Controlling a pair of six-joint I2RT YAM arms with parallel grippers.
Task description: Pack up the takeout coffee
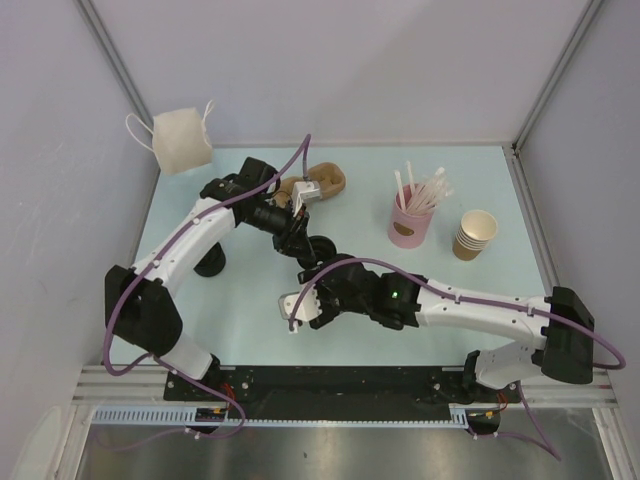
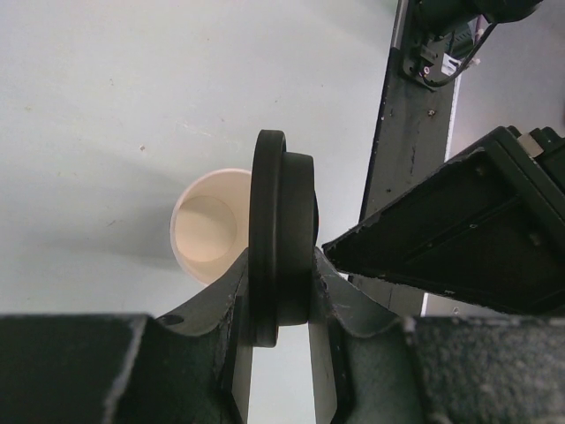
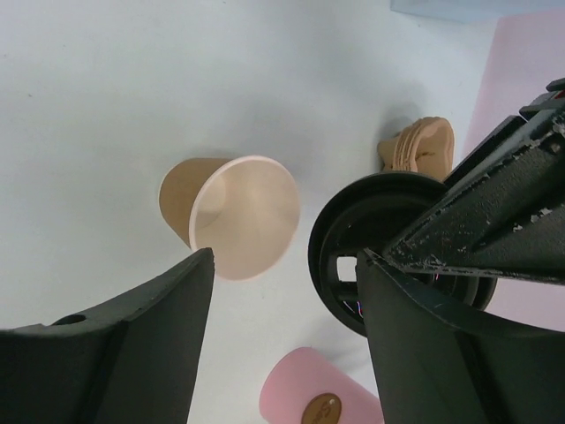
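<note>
Jaws of the left gripper [image 2: 281, 284] clamped the black lid [image 2: 278, 221] edgewise; right gripper [image 3: 282, 261] jaws gaped above the empty tan cup [image 3: 231, 212], hidden from overhead.

Table [image 1: 360, 165]: one, pale blue-green top, matte, evenly lit with soft shadows. Walls: plain grey-white panels at the back [image 1: 340, 60], left [image 1: 50, 200] and right [image 1: 600, 200], joined by slanting metal corner posts [image 1: 115, 60]. Near edge: black base plate [image 1: 330, 378], then a brushed metal sheet [image 1: 330, 455].
</note>
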